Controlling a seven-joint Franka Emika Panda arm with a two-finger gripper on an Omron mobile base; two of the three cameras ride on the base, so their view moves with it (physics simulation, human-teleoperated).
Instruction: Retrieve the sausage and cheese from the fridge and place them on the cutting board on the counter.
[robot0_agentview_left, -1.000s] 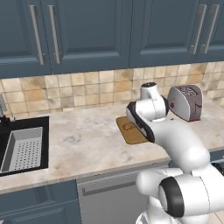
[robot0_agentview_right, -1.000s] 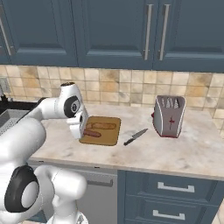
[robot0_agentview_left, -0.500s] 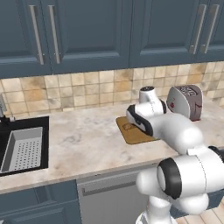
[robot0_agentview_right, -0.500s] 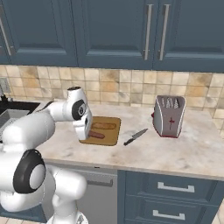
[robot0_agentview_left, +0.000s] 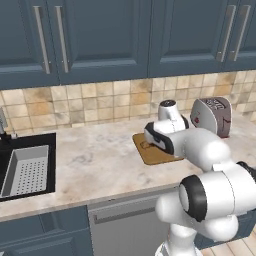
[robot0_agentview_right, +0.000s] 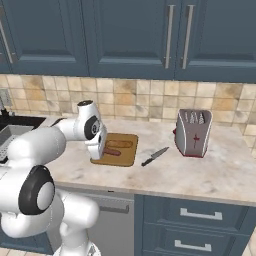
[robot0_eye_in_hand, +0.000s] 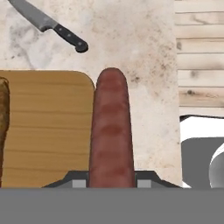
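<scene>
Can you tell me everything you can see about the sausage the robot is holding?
The sausage is a smooth, dark red-brown cylinder with a rounded tip. The gripper is shut on its near end, one finger on each side, so it sticks straight out from the hand. In the hand view it hangs along the edge of the wooden cutting board, partly over the beige counter. Whether it touches the board cannot be told.

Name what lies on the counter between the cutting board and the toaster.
A black-handled knife lies between the cutting board and the toaster, seen in the right base view.
</scene>
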